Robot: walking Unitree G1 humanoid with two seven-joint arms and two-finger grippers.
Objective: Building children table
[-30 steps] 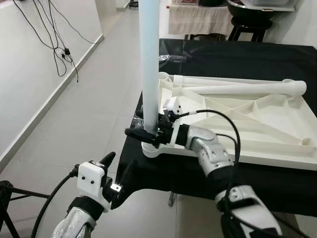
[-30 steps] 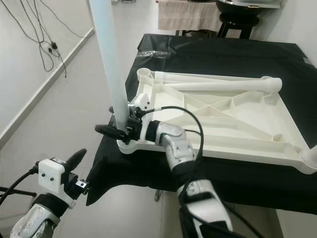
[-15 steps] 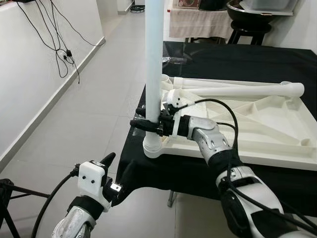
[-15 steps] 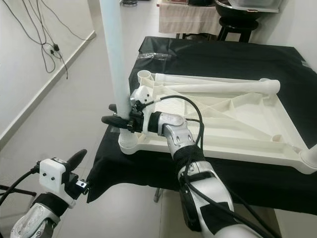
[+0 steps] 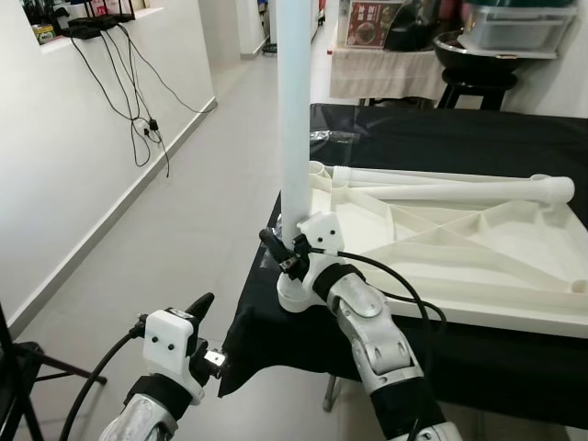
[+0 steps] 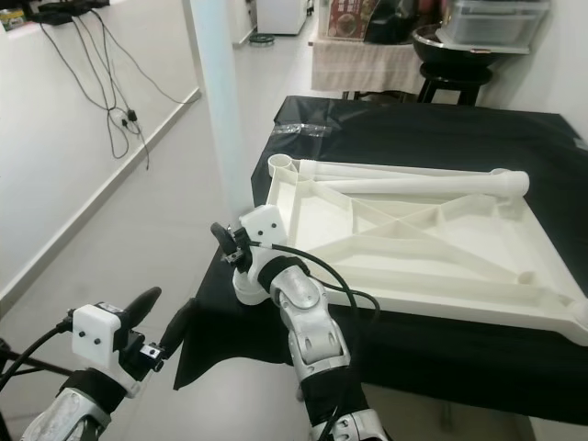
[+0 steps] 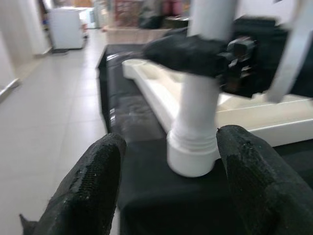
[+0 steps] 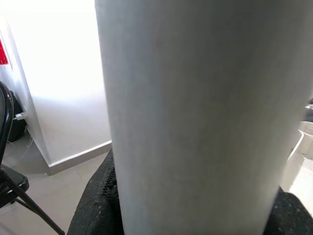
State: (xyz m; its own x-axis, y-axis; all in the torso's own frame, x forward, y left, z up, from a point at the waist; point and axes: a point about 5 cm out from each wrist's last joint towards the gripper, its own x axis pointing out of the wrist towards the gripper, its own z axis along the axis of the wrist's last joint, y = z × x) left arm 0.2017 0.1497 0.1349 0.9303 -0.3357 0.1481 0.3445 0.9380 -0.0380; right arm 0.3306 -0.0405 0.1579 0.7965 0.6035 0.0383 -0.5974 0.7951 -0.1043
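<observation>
**Leg upright in corner socket, right gripper clamped round it**

Leg [image 5: 294, 110] of white plastic tube, standing upright in the near-left corner socket [image 5: 296, 296] of the upturned tabletop [image 5: 478, 266]. Tabletop of white ribbed plastic, lying underside-up on the black-covered table [image 5: 441, 129], its near-left corner at the table's near-left corner. Second leg [image 5: 450, 190] lying flat along the tabletop's far edge, one end near the far-left socket [image 5: 316, 169], the other reaching toward the far-right corner.

Right gripper [image 5: 283, 253] at the base of the upright leg, just above the socket, black fingers closed on the tube from either side. Seen in the right wrist view as a wide pale column [image 8: 195, 117] with dark pads [image 8: 98, 205] pressed against it at both flanks.

Left gripper [image 5: 209, 323] low, off the table's near-left corner, above the floor and apart from the tabletop. Fingers [image 7: 93, 186] spread wide with nothing between them, pointed at the socket and leg base [image 7: 193, 147] in the left wrist view.

Beyond the table's far edge, a bench draped with a cloth [image 5: 377, 73] and a dark stool [image 5: 478, 69]. Black cables [image 5: 138, 101] hanging down the white wall at left, over pale floor tiles.
</observation>
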